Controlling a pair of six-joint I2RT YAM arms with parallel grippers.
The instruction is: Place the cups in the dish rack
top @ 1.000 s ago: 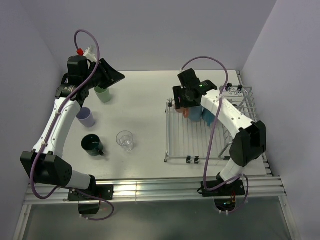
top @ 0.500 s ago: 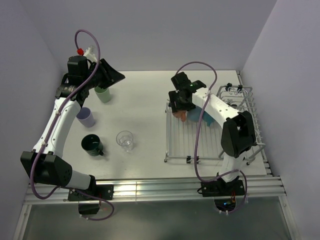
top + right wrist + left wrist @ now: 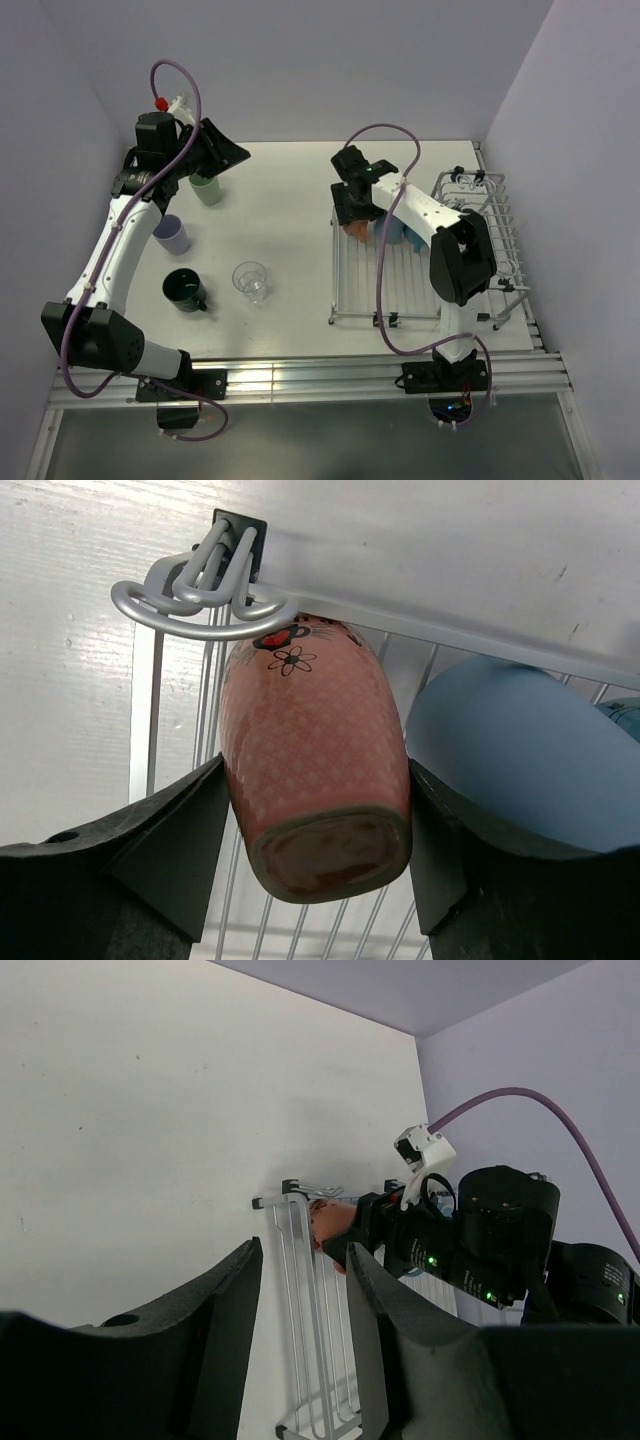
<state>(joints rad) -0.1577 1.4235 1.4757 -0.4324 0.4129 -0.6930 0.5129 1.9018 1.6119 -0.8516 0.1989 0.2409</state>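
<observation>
Placement step: right gripper (image 3: 357, 215) fingers clamp orange mug (image 3: 315, 770), base toward the wrist camera, at far-left corner of dish rack (image 3: 420, 300), just beside light blue mug (image 3: 500, 750). Settle it squarely on the bars, clear of the corner loop, before releasing. Left gripper (image 3: 305, 1340) fingers part open, empty.

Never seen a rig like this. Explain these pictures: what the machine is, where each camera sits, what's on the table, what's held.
Two robot arms with two-finger grippers work at a white table. One picture looks down from above; the others come from a camera on each wrist. Loose on the table: pale green mug, lavender mug, dark green mug, clear glass. The right gripper holds an orange mug at a corner of the wire dish rack, beside a light blue mug. The left gripper is open, empty.
</observation>
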